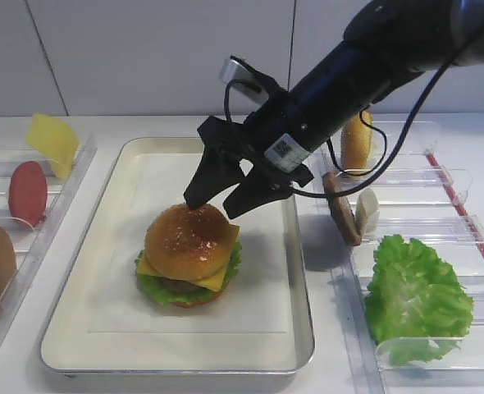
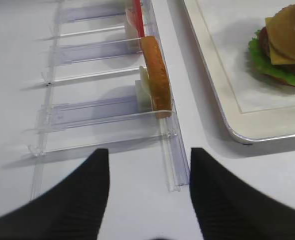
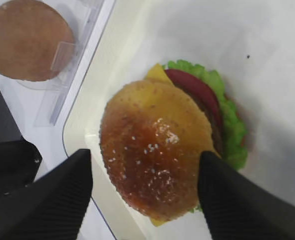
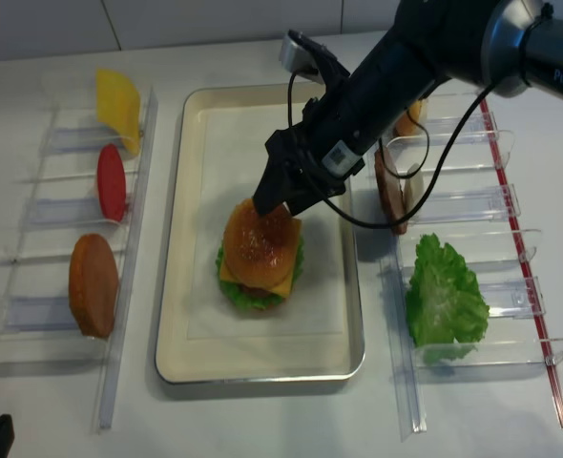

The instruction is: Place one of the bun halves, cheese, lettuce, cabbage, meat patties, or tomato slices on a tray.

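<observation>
Hovering: I am holding my right gripper [image 1: 221, 199] just above the top bun [image 1: 189, 239], which is sitting as the cap of the stacked burger on the tray [image 1: 78, 349].
Fingers: my two right fingers [image 3: 62, 192] are standing wide apart with nothing between them; in the right wrist view the seeded dome is showing in the gap, one finger on each side, apart from it.
Direction: the bun is lying straight below and slightly ahead of my fingertips, so I am judging that the clean way out is straight up.
Axis: the bun is round, so no long side is mattering; the stack under it is leaning a little, with cheese [image 1: 221, 279] and lettuce [image 1: 156, 287] sticking out at the edges.
Nearer arm: my right arm is over the tray; my left gripper [image 2: 148, 192] is waiting off to the side by the clear rack [image 2: 102, 115], also spread and empty.
Edges: the burger is resting about in the tray's middle, well inside the rim.
Open room: bare liner is lying around the stack; to my right a patty [image 1: 340, 209] and a loose lettuce leaf [image 1: 414, 300] are standing in the right rack [image 1: 439, 176], near my forearm and cable.
Risk: I am thinking a sideways pull could nudge the cap off the stack.
</observation>
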You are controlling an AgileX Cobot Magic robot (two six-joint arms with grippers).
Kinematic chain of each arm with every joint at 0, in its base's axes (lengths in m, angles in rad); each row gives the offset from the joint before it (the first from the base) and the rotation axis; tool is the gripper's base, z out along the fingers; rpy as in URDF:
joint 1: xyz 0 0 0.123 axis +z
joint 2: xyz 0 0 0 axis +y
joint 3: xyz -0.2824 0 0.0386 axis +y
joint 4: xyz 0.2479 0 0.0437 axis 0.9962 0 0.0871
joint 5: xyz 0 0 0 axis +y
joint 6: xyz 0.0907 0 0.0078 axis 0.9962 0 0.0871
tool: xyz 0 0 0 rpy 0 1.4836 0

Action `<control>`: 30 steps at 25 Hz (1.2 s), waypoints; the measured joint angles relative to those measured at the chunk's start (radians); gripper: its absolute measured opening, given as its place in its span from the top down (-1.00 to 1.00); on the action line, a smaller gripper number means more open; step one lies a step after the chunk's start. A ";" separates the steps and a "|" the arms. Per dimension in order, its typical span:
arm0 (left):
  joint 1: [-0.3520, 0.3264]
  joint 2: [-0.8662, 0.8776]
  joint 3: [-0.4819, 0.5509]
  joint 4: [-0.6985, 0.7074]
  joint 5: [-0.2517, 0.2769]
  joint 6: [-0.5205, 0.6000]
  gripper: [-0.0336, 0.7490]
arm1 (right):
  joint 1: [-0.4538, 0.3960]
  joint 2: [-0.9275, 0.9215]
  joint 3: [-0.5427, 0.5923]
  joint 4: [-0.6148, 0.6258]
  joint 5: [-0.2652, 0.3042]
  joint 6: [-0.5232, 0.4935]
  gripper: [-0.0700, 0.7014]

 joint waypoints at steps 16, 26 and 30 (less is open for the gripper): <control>0.000 0.000 0.000 0.000 0.000 0.000 0.00 | -0.013 0.000 -0.119 -0.419 0.106 0.270 -0.42; 0.000 0.000 0.000 0.000 -0.001 0.000 0.00 | -0.013 -0.006 -0.228 -0.650 0.121 0.419 -0.42; 0.000 0.000 0.000 0.000 -0.001 0.000 0.00 | -0.013 -0.046 -0.244 -0.748 0.123 0.463 -0.42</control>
